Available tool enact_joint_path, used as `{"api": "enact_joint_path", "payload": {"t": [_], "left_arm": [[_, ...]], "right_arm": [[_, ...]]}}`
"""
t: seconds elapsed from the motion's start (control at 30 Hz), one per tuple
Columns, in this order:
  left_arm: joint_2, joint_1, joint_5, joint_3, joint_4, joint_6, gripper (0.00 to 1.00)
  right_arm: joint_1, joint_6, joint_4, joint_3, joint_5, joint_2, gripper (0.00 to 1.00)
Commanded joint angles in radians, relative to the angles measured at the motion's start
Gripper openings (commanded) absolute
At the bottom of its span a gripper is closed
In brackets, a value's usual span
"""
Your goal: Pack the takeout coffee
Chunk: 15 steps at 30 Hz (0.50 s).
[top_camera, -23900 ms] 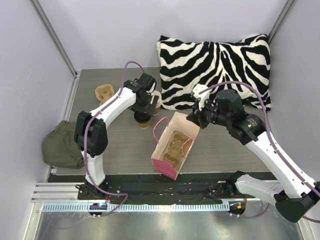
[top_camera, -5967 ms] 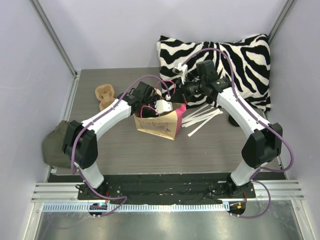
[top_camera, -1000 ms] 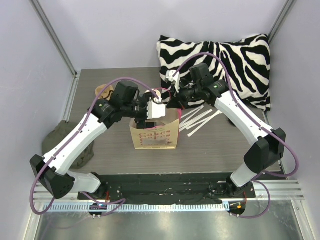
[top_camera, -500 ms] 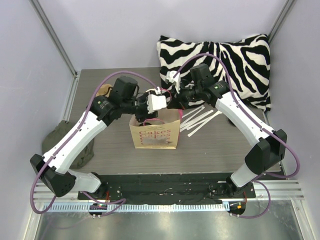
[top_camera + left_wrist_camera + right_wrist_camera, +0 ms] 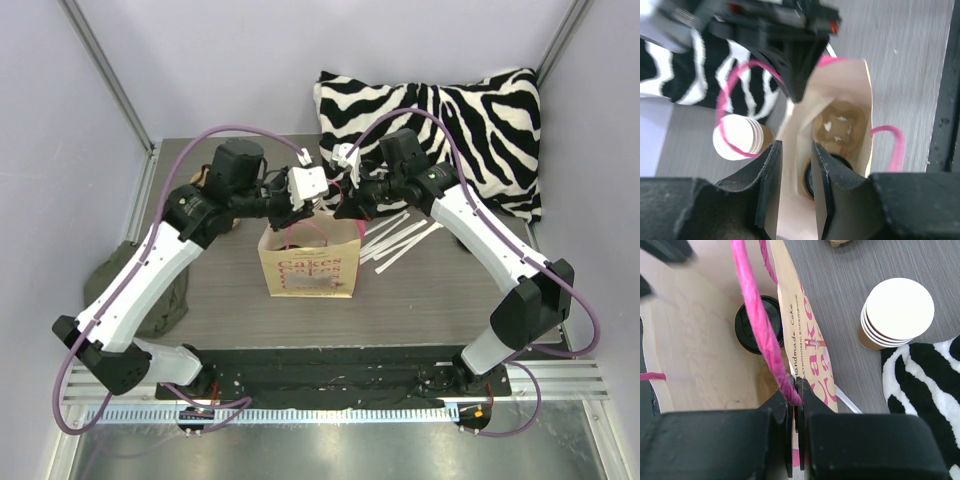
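Note:
A stack of takeout coffee cups (image 5: 895, 312), cream-white over kraft-brown, stands on the table outside the paper bag (image 5: 305, 265), by the pillow; the same stack of cups (image 5: 737, 137) shows in the left wrist view. My right gripper (image 5: 796, 385) is shut on the bag's rim beside a pink handle (image 5: 757, 315), and in the top view the right gripper (image 5: 345, 208) is at the bag's back right corner. My left gripper (image 5: 795, 147) hangs above the bag's mouth, jaws a narrow gap apart with nothing between them. Inside the bag lie a pulp carrier (image 5: 840, 125) and a round black lid (image 5: 760, 325).
A zebra-striped pillow (image 5: 440, 130) fills the back right. White paper strips (image 5: 395, 240) lie on the table right of the bag. An olive cloth (image 5: 110, 285) hangs off the table's left edge.
My left gripper has lifted up and back from the bag's mouth, and its jaws have narrowed. The right gripper has kept its hold on the rim.

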Motion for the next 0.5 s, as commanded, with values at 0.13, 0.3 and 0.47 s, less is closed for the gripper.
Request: {"api": "enact_joint_path", "payload": {"t": [0.13, 0.3, 0.47], "left_arm": [[-0.030, 0.038, -0.110, 0.136, 0.038, -0.243, 0.31], [0.012, 0.125, -0.173, 0.224, 0.036, -0.423, 0.34], [0.024, 0.206, -0.178, 0.219, 0.015, -0.513, 0.43]], "right_arm": [[0.013, -0.019, 0.002, 0.029, -0.004, -0.028, 0.01], [0.025, -0.011, 0.002, 0.052, 0.003, -0.018, 0.07], [0.042, -0.013, 0.003, 0.068, 0.010, -0.020, 0.24]]}}
